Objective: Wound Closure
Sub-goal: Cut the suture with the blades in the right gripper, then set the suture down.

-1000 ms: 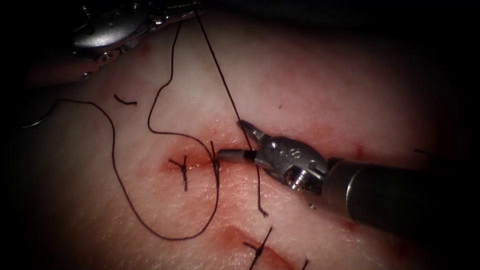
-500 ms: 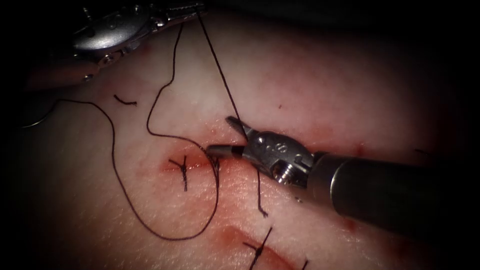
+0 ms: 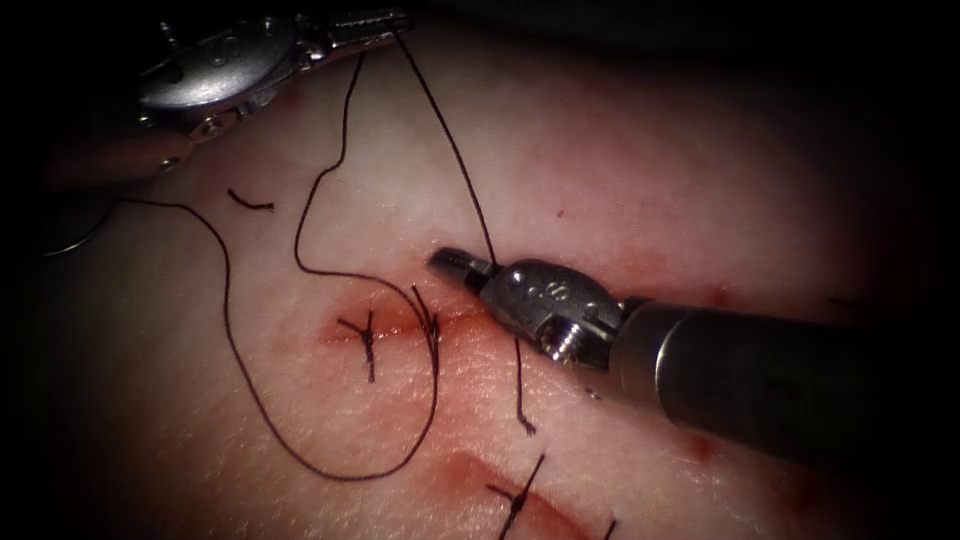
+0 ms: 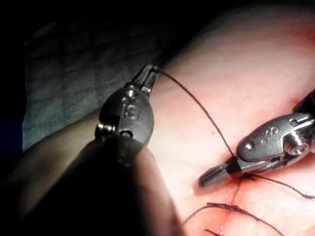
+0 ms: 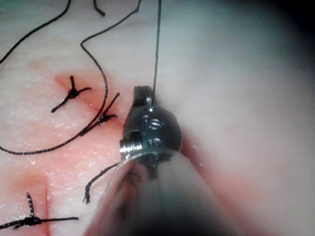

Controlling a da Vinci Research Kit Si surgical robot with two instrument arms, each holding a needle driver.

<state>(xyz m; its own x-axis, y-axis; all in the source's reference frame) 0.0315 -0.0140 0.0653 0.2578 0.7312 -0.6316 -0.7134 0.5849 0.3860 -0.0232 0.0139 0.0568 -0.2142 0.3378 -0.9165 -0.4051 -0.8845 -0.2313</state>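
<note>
So here the left needle driver (image 3: pixel 385 20) sits up past the far end of the cut (image 3: pixel 400 325), on its left side, with its jaws pinched on the thread (image 3: pixel 445 130). From there the strand runs taut and pretty much straight down toward the cut, and lands right in the right needle driver (image 3: pixel 450 262), which has just clamped shut on it. A second ago those jaws were wide open around the strand; half a second ago they were still wide open, now they're closed with the thread caught between them, just above the knot (image 3: pixel 430 325) sitting on the cut. In the left wrist view you can see the same thing: thread from the left tool's tip (image 4: pixel 147 76) going straight into the right tool (image 4: pixel 216 176). So the strand's long axis runs from the knot up and slightly left to the left tool, and the right tool is by far the nearer one to the knot. A short tail (image 3: pixel 520 395) hangs below the right tool, over on the cut's right side. The finished stitch (image 3: pixel 365 335) sits to the left of the knot, and a big slack loop (image 3: pixel 330 470) curls around it across the tissue (image 3: pixel 650 150). I can't make out the needle for certain.
</note>
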